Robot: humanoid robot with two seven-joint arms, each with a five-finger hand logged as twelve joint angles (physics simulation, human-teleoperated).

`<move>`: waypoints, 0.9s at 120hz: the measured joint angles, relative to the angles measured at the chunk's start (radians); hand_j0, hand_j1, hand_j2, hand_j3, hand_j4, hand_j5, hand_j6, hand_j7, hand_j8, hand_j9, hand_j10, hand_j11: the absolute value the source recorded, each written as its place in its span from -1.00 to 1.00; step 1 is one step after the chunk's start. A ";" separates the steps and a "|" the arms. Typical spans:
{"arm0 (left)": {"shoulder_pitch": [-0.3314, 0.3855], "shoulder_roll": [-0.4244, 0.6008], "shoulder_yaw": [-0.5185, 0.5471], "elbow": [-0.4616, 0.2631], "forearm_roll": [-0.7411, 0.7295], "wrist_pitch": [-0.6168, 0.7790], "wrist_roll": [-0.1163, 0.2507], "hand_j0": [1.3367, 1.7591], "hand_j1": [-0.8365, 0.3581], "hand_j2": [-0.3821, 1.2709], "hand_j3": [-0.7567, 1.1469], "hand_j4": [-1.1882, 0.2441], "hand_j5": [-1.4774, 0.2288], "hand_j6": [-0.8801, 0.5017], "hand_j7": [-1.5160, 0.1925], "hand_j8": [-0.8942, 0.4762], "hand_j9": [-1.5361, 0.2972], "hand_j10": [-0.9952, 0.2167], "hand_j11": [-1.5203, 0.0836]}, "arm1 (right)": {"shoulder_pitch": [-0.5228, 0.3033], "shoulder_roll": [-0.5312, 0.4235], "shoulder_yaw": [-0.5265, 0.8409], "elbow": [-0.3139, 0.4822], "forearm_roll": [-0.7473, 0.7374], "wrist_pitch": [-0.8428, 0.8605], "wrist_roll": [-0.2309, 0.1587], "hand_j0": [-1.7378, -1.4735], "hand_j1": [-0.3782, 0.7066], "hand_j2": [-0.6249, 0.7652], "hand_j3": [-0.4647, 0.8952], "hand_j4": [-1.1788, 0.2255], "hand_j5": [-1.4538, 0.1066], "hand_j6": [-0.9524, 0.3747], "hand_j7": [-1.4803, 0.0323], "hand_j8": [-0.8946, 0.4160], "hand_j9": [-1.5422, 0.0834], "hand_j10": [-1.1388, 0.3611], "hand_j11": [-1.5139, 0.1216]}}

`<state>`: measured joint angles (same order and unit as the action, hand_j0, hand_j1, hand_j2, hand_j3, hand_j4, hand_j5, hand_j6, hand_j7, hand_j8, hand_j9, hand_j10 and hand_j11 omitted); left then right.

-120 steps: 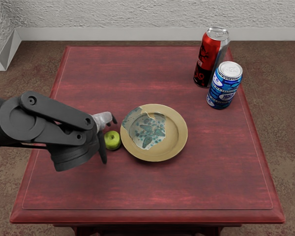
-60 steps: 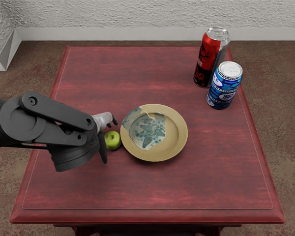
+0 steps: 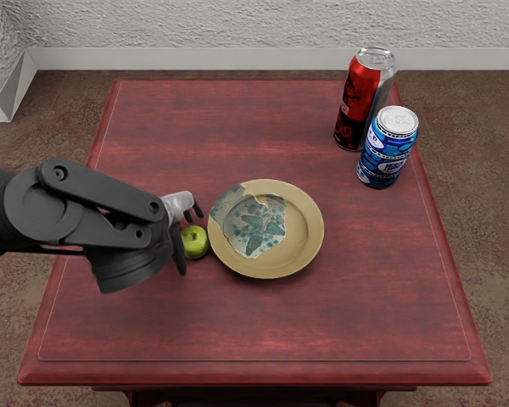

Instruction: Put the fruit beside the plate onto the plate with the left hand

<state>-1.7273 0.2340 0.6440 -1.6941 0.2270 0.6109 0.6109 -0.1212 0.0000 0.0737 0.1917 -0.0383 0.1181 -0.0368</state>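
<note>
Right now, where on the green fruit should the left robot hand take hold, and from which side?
Probably grip the green fruit across its round middle, far and near sides, coming from the left, where the left robot hand is: the plate crowds its right side.

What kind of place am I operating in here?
Probably a simulated home room, perhaps a living room: a red-stained wooden table stands on brown carpet, a white rough-plastered wall runs behind, and a round tan ceramic plate sits on the table.

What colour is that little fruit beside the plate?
The fruit is yellow-green, like a small apple; the head view shows it clearly.
</note>
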 joint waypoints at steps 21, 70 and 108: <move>0.006 -0.003 -0.001 0.014 0.000 0.000 0.000 0.52 0.31 -0.46 -0.20 0.19 0.22 -0.21 0.27 -0.18 0.20 0.09 0.35 | 0.000 0.000 0.000 0.000 0.000 0.000 0.000 -0.40 -0.91 -0.11 -0.32 0.66 0.84 0.41 0.93 0.34 0.87 0.50 0.83; 0.023 -0.020 -0.006 0.025 0.000 0.000 0.000 0.52 0.20 -0.44 -0.20 0.12 0.14 -0.29 0.18 -0.26 0.12 0.00 0.27 | 0.000 0.000 0.000 0.000 0.000 0.000 0.000 -0.40 -0.91 -0.11 -0.32 0.66 0.84 0.41 0.93 0.34 0.87 0.50 0.83; 0.028 -0.036 -0.007 0.047 -0.009 0.000 0.000 0.52 0.13 -0.43 -0.20 0.06 0.08 -0.34 0.13 -0.32 0.07 -0.06 0.20 | 0.000 0.000 0.000 0.000 0.000 0.000 0.000 -0.40 -0.91 -0.11 -0.32 0.66 0.84 0.41 0.93 0.34 0.87 0.50 0.83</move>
<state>-1.6997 0.1980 0.6371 -1.6471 0.2176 0.6109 0.6109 -0.1212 0.0000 0.0736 0.1917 -0.0383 0.1181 -0.0368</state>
